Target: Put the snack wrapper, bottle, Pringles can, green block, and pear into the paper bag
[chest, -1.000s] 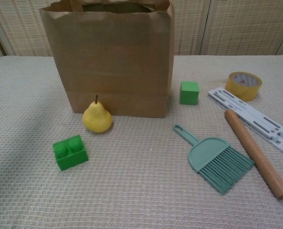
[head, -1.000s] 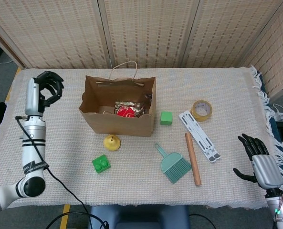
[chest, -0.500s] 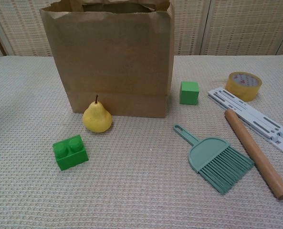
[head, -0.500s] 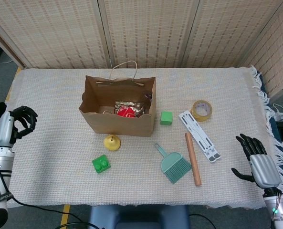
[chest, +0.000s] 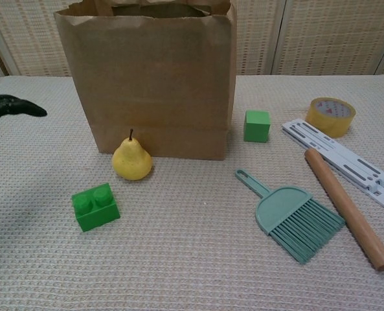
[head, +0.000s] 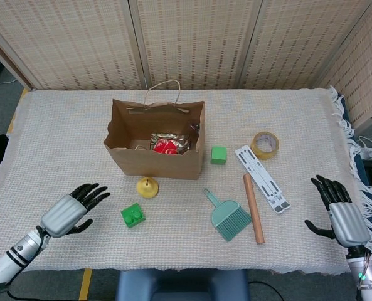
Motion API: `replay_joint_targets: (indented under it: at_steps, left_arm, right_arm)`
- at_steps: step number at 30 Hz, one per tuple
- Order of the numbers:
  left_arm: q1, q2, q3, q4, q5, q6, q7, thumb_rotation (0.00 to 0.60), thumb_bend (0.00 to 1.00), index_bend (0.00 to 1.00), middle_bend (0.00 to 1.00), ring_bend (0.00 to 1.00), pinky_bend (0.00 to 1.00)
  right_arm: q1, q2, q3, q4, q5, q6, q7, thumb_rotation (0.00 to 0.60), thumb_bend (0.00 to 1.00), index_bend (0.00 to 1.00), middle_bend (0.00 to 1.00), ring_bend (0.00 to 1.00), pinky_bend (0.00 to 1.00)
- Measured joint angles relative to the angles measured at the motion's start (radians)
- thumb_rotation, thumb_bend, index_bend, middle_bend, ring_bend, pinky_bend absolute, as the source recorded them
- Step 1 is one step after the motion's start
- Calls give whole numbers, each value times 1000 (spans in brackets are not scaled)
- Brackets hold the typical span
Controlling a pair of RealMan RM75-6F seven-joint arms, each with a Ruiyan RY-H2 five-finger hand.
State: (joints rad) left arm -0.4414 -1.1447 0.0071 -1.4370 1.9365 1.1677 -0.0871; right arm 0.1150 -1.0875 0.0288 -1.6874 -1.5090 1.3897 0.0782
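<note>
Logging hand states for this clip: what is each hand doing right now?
Left hand: open, holding nothing.
Right hand: open, holding nothing.

text: no words or numbers can be read | red and silver snack wrapper (head: 167,143) in the paper bag (head: 154,162): print too small to make out | tape roll (chest: 331,116): faint marks, too blurry

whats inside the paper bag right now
From the head view, the paper bag holds a crinkled silver and red snack wrapper. Its front wall hides the bag's floor, so anything else inside cannot be seen.
</note>
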Motion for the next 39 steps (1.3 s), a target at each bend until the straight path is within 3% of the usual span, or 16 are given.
replay_joint_targets:
  at_steps: [4,7,39]
  left_arm:
    - [-52,-70,87,124,120,8,74,600,352,0,0,0,101]
    - [-79,-111,113,161,137,1,94,600,353,0,0,0,101]
    - [-253,-306,117,193,36,-122,133,600,356,0,0,0,99]
  right_arm:
    - [0,2,1,-2,1,0,6,600,114,0,0,0,0]
    - [0,4,2,-3,3,-1,7,600,114,0,0,0,0]
    - [1,11,8,-17,23,-8,12,600,114,0,0,0,0]
